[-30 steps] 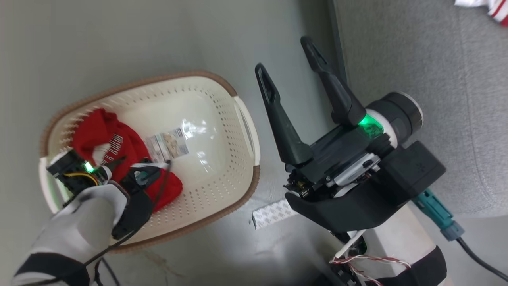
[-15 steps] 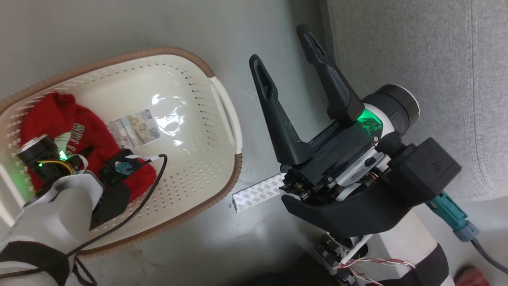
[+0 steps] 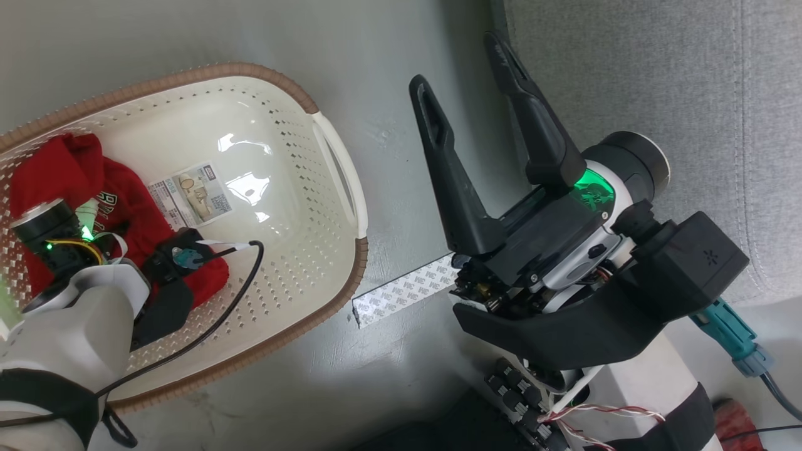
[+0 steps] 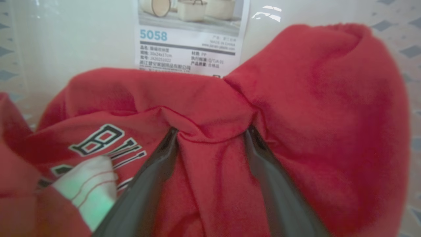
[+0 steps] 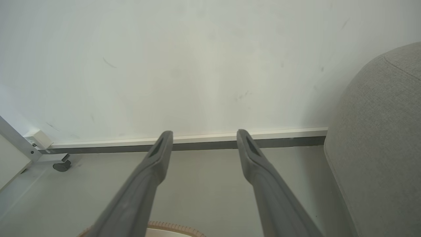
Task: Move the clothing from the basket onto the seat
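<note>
Beside basket (image 3: 361, 263), patterned white strip (image 3: 404, 289) on floor (image 3: 388, 376).

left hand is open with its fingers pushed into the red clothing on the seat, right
Not quite: the red clothing lies in the basket, not on the seat. The left hand is open with its fingers pushed into it, as the left wrist view shows.
</note>
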Robot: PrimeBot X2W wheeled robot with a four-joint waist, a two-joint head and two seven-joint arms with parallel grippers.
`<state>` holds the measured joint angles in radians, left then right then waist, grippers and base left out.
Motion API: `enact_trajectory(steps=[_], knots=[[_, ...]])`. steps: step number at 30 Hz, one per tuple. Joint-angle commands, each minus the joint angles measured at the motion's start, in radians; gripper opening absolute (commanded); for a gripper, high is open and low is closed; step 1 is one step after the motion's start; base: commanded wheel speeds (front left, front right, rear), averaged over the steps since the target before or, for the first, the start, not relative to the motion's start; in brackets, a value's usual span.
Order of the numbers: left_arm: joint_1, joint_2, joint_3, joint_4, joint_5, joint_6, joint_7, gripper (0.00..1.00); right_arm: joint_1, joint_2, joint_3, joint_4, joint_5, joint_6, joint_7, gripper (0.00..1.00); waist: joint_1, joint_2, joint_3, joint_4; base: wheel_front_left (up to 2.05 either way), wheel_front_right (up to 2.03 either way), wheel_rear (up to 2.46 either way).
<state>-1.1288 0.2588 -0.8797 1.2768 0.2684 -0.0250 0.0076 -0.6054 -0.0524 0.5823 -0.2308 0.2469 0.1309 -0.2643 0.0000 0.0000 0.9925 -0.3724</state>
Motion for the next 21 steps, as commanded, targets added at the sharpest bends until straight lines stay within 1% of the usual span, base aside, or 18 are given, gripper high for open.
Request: enact_trajectory(steps=[1, 2, 3, 4, 7, 11, 15, 21], knots=[[-0.005, -0.004, -0.006, 0.006, -0.002, -0.002, 0.000, 0.88, 0.004, 0.003, -0.004, 0.001, -0.008, 0.000, -0.001, 1.00, 0.0000, 0.0000, 0.003, 0.005, 0.00, 0.00, 0.00], [-0.006, -0.010, -0.008, 0.006, -0.006, -0.002, -0.007, 0.46, 0.005, 0.003, -0.004, 0.004, -0.010, 0.000, -0.001, 1.00, 0.0000, 0.0000, 0.004, 0.007, 0.00, 0.00, 0.00], [-0.005, -0.015, -0.011, 0.005, -0.007, 0.000, -0.009, 0.10, 0.005, 0.003, -0.005, 0.006, -0.011, 0.000, -0.001, 1.00, 0.0000, 0.0000, 0.005, 0.008, 0.00, 0.00, 0.00], [-0.005, -0.020, -0.012, 0.006, -0.010, 0.001, -0.010, 0.00, 0.004, 0.003, -0.005, 0.008, -0.012, 0.000, -0.001, 1.00, 0.0000, 0.0000, 0.005, 0.010, 0.00, 0.00, 0.00], [-0.006, -0.024, -0.014, 0.002, -0.014, 0.010, -0.030, 0.00, -0.002, 0.003, -0.006, 0.005, -0.011, 0.000, -0.001, 1.00, 0.0000, 0.0000, 0.003, 0.012, 0.00, 0.00, 0.00], [0.008, -0.045, 0.005, -0.009, -0.045, 0.045, -0.068, 0.00, -0.005, 0.003, -0.019, 0.000, -0.004, 0.000, -0.001, 1.00, 0.0000, 0.0000, -0.019, 0.022, 0.00, 0.00, 0.00], [0.041, -0.069, 0.036, -0.018, -0.090, 0.071, -0.120, 0.00, 0.011, 0.003, -0.034, 0.027, -0.020, 0.000, -0.001, 1.00, 0.0000, 0.0000, -0.068, 0.044, 0.00, 0.00, 0.00], [0.099, -0.096, 0.073, -0.035, -0.158, 0.082, -0.216, 0.00, 0.045, 0.003, -0.053, 0.057, -0.035, 0.000, -0.001, 1.00, 0.0000, 0.0000, -0.168, 0.085, 0.00, 0.00, 0.00]])
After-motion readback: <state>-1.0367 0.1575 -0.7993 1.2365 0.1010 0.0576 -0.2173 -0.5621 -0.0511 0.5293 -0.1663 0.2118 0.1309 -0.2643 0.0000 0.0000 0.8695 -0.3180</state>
